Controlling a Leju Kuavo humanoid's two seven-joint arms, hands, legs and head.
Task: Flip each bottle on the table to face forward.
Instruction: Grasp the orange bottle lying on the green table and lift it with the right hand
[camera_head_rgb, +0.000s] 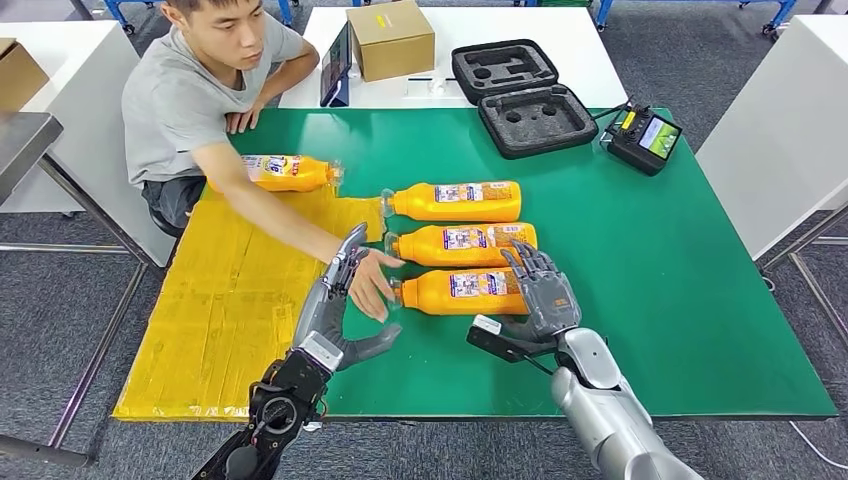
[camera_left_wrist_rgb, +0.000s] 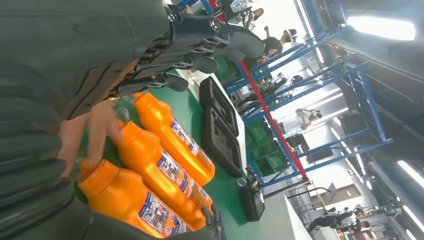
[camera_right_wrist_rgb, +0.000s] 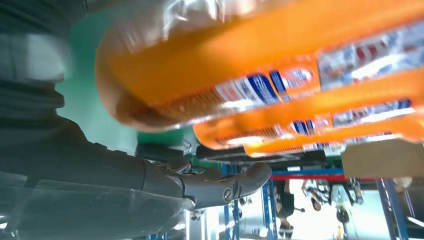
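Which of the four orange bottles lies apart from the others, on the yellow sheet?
The bottle nearest the person, by the seated person's arm; the other three lie stacked in a row on the green mat.

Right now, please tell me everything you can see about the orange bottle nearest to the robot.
The nearest bottle is orange, looks like plastic, and carries a blue and white label facing up. It lies on its side on the green mat, neck pointing to the robot's left, beside two similar bottles. A person's hand is at its neck end. The right hand rests at its base, fingers spread.
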